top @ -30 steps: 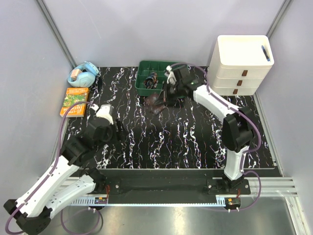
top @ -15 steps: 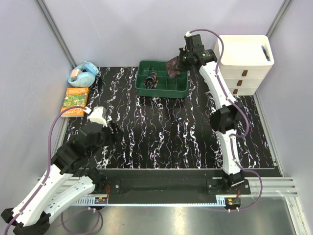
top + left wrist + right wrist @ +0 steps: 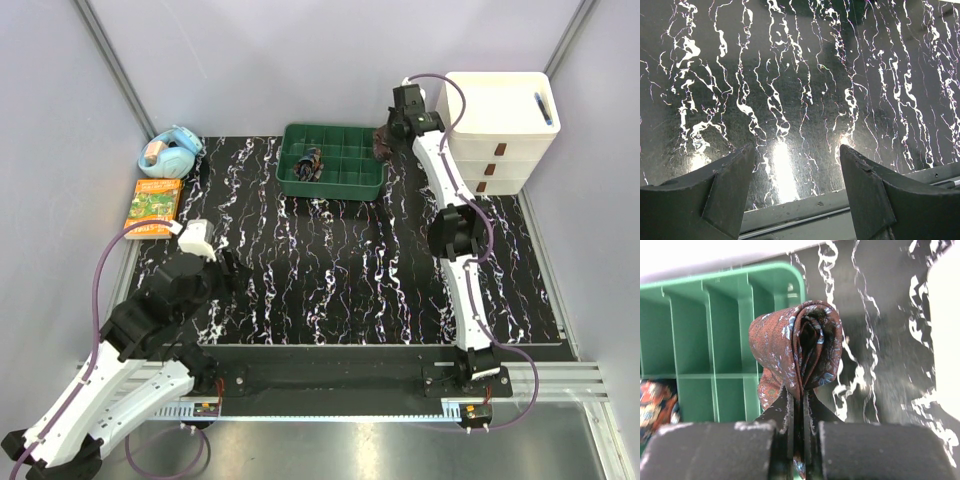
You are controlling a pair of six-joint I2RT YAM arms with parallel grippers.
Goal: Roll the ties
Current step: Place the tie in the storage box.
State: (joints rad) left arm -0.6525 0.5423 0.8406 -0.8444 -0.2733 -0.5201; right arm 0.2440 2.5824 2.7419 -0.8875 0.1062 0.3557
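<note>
Holding our rolled tie point(image 3: 800, 345) at 3 o'clock of the green tray point(image 3: 715, 290).
Right tool point(image 3: 802, 395) pinches it; released here, we risk it striking the rim and unrolling. Left tool point(image 3: 795, 165) spread.

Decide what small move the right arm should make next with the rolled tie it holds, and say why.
Probably carry the rolled tie, clamped in the right gripper, leftward over an empty cell of the green tray; it hangs at the tray's right edge.
</note>
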